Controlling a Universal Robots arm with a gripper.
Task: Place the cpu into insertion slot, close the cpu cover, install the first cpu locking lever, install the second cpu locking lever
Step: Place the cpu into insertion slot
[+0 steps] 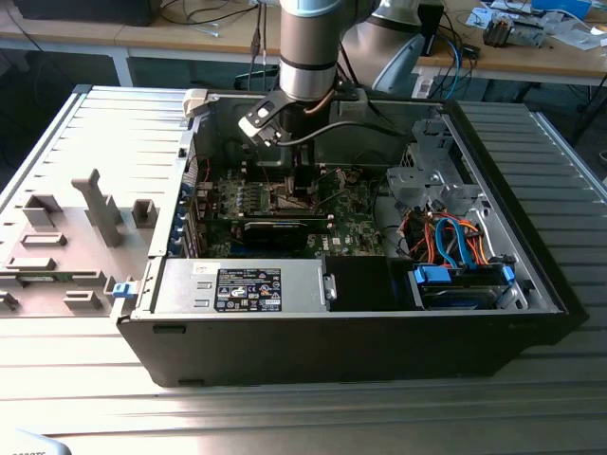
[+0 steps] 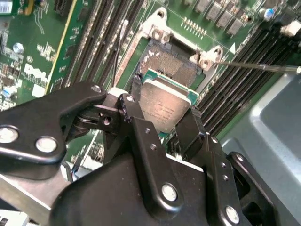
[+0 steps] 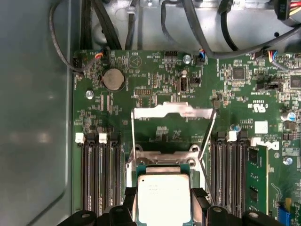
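Ribbed grey surface (image 1: 285, 417) under open computer case (image 1: 360, 332). Holding cpu (image 2: 162, 103) by 2 opposite edges, jaws clamped on it, over insertion slot (image 2: 171, 61); seated or not, cannot tell. Judged light, stiff, fragile underneath: edges only.

Three cameras aiming into one open computer case (image 1: 360, 332)
The exterior view is looking down from well back, taking in the whole case and the arm (image 1: 311, 47); both wrist views are hovering close over the green board (image 3: 155, 94), the first facing it squarely, the second slanting, both sharing the cpu (image 3: 163, 197) (image 2: 164, 106).
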